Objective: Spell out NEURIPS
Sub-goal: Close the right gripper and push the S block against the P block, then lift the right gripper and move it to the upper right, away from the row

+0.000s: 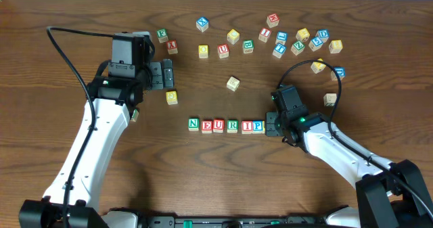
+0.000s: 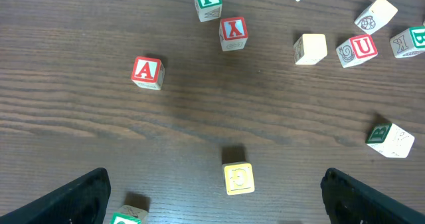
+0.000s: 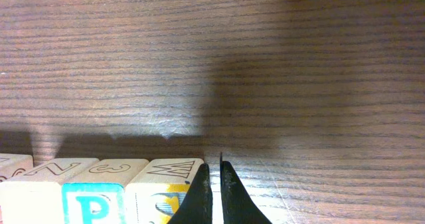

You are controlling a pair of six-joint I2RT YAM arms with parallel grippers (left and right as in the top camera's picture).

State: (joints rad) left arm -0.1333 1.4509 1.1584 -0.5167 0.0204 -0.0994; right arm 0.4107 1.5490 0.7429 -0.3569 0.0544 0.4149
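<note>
Wrist footage shows a yellow-lettered cube (image 3: pixel 163 201) beside P (image 3: pixel 93 207), hidden overhead by the pinched-shut right gripper (image 3: pixel 214 169); the left gripper (image 2: pixel 216 199) gapes wide over loose cubes (image 2: pixel 147 72).

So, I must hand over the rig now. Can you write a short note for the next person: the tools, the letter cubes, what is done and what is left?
Left tool: open, holds nothing, near a loose yellow cube.
Right tool: shut, holds nothing, just past P.
Done: N, E, U, R, I, P stand in a row, with gaps after N, U and R.
A seventh cube with a yellow face stands next to P, seemingly touching the right tool; its letter is cut off in the wrist view.
Left: confirm it is S, then push the cubes left with the right tool to close the gaps.
</note>
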